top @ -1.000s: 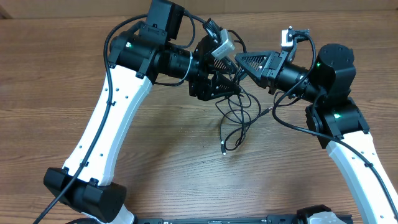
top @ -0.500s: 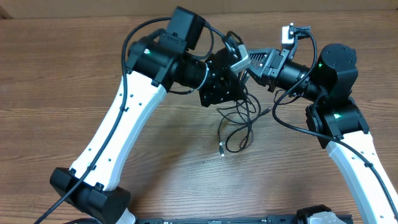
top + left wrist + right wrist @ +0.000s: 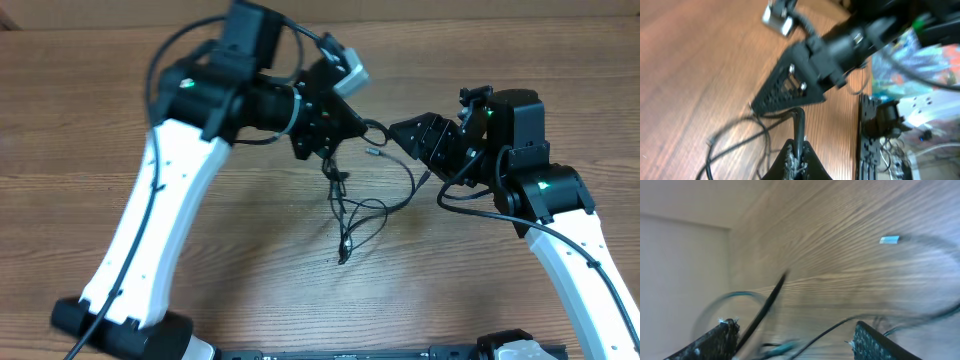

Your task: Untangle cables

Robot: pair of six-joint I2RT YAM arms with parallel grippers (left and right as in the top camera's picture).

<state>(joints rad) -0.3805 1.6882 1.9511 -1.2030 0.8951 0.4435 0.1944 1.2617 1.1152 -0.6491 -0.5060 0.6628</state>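
Cables (image 3: 347, 212) hang and trail in the middle of the overhead frame, a bunch of thin black strands that runs from the left gripper (image 3: 330, 155) down toward lower centre. There they open into a couple of loose loops on the wooden table (image 3: 230, 285). One strand ends in a small plug (image 3: 343, 258) at the bottom of the bunch. Another strand arcs right from the left gripper and loops back short of the right gripper (image 3: 405, 135). A short silver-tipped plug end (image 3: 375, 152) lies between the two grippers.

The left gripper sits just above centre in the overhead view, pointing down and right. In the left wrist view its fingers (image 3: 790, 162) meet at the bottom centre of the frame, clamped onto a black strand (image 3: 799, 122) that rises straight out from between them. More strands (image 3: 735, 145) spread across the wood at lower left. One of the right gripper's triangular fingers (image 3: 795, 87) fills the middle of that view, just beyond the pinched strand.

The right gripper is right of centre in the overhead view, facing left toward the left gripper, and the two are near each other but apart. In the right wrist view its fingers (image 3: 710, 342) stand wide apart at the bottom corners, holding nothing. Blurred strands (image 3: 767, 305) cross the gap between them, and whether any touches a finger cannot be told. A pale plug tip (image 3: 889, 240) lies on the wood at upper right.
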